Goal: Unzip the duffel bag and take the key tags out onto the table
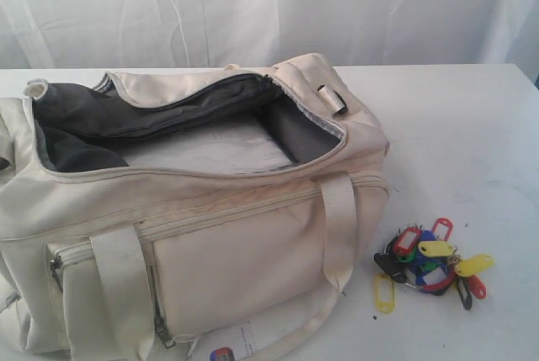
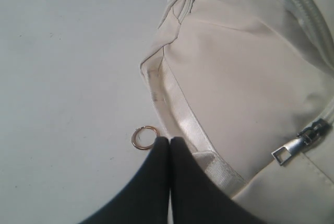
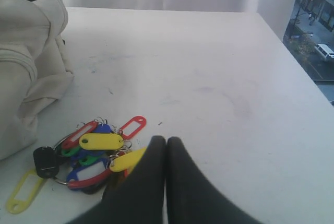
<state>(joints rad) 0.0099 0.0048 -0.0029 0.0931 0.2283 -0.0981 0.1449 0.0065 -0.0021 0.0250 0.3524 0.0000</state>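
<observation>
Exterior: we see the bag (image 1: 210,235) gaping unzipped at left, with the tags (image 1: 429,264) on the table (image 1: 455,125) at lower right. Left wrist: left claw (image 2: 169,140) clenched on something thin, beside a ring (image 2: 144,137). Right wrist: right claw (image 3: 166,140) clenched, empty, just beside the tags.

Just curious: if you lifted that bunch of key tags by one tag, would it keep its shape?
Probably not: the key tags are loosely ringed together, so they would dangle. Thin plastic suggests a light bunch. Pushed, it may slide across the smooth table.

Cream duffel bag (image 1: 244,252), grey lining; red, yellow, blue key tags (image 1: 429,264); white table (image 1: 455,125).
</observation>
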